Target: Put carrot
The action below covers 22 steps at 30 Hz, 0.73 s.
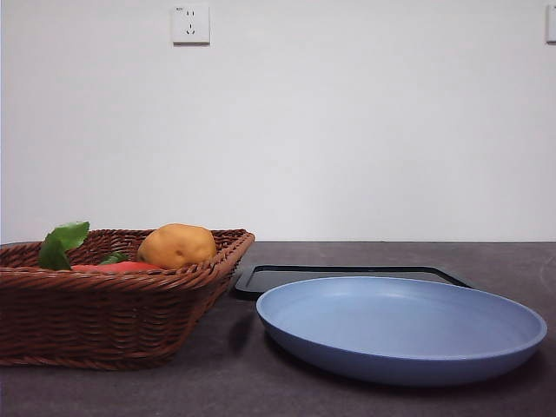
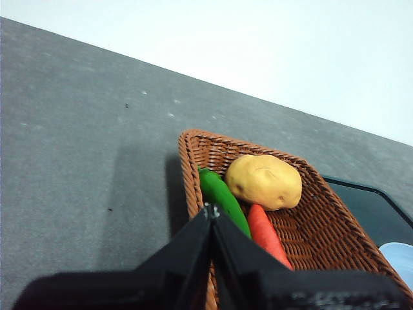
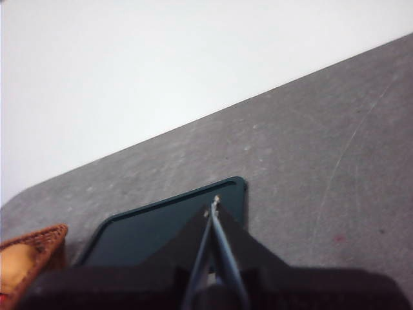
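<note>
Orange carrot [image 2: 268, 236] in wicker basket [image 1: 104, 326] — beside potato [image 1: 176, 245].

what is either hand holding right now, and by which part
Nothing is held. The left hand and the right hand are both shut on nothing. The carrot lies untouched in the basket, beside the potato.

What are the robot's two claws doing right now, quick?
Left gripper: shut, holding nothing, short of the basket with the carrot.
Right gripper: shut, holding nothing, short of the dark tray.
</note>
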Each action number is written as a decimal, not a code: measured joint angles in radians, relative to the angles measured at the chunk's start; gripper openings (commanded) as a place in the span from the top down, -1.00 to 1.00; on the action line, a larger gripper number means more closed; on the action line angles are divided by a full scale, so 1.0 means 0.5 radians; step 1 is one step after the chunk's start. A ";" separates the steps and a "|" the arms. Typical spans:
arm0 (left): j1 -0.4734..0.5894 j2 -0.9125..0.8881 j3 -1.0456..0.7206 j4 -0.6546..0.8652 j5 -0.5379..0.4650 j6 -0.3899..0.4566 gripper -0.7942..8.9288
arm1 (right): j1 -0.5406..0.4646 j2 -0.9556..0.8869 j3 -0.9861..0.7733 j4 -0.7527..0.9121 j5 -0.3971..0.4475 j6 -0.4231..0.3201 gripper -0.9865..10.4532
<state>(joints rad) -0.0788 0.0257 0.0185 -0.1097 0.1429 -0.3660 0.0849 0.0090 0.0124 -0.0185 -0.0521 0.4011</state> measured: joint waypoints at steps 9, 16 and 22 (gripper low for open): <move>0.000 0.307 0.395 -0.268 0.046 0.007 0.82 | 0.000 0.130 0.128 -0.114 -0.072 0.295 0.82; 0.000 0.932 0.797 -0.301 0.249 0.161 0.82 | 0.000 0.548 0.518 -0.521 -0.208 0.279 0.82; 0.000 1.451 1.023 -0.351 0.565 0.295 0.82 | 0.000 0.960 0.769 -0.742 -0.408 0.112 0.82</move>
<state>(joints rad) -0.0788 0.7513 0.5301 -0.2852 0.4252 -0.2184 0.0849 0.4889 0.3969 -0.3893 -0.2562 0.4572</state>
